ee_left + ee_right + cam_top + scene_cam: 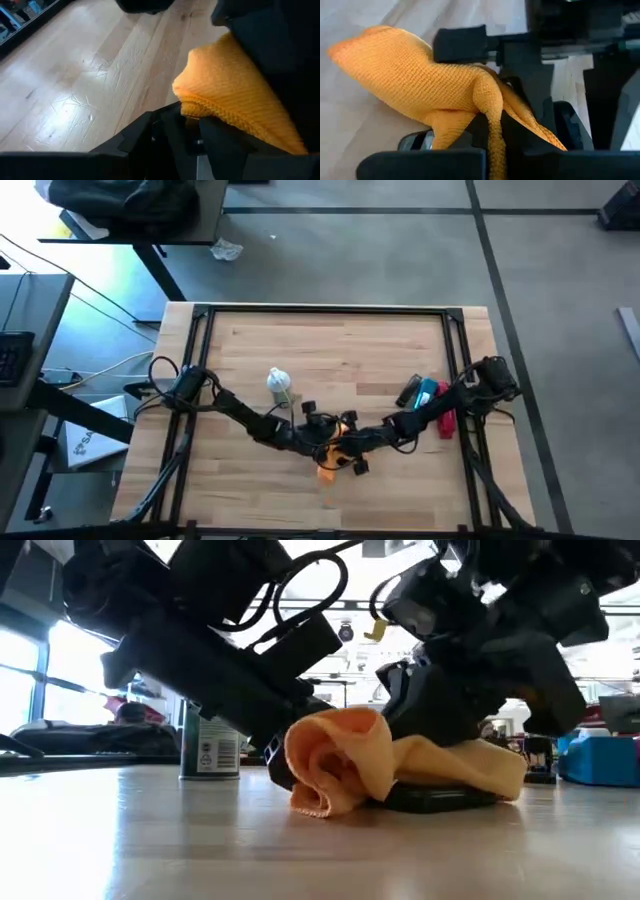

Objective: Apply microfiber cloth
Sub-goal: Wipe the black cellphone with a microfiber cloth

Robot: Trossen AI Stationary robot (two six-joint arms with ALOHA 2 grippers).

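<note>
Orange cloth [345,765] sits bunched at the front-middle of the wooden surface [340,350], draped over a flat black phone [440,798] lying on the wood. One end is rolled into a loose fold toward the left hand [322,442]; the other end trails out flat under the right hand [345,442]. Both hands meet over it, nearly touching each other.

Right hand: pressed down on the cloth, a pleat of fabric pinched between its fingers [540,125] in the right wrist view, so it's holding the cloth [430,90]. Phone edge [415,141] peeks out just below the fabric there.

Left hand: low, right against the rolled end of the cloth [235,95]. Dark fingers [150,140] sit just beside the fold; can't tell whether it's wide, narrow or gripping anything.

Behind the left hand, a bit apart: small spray bottle [279,385] w/ white cap, upright. Out by the right arm's base, near the surface edge: blue and red items [437,405], too small to make out.
</note>
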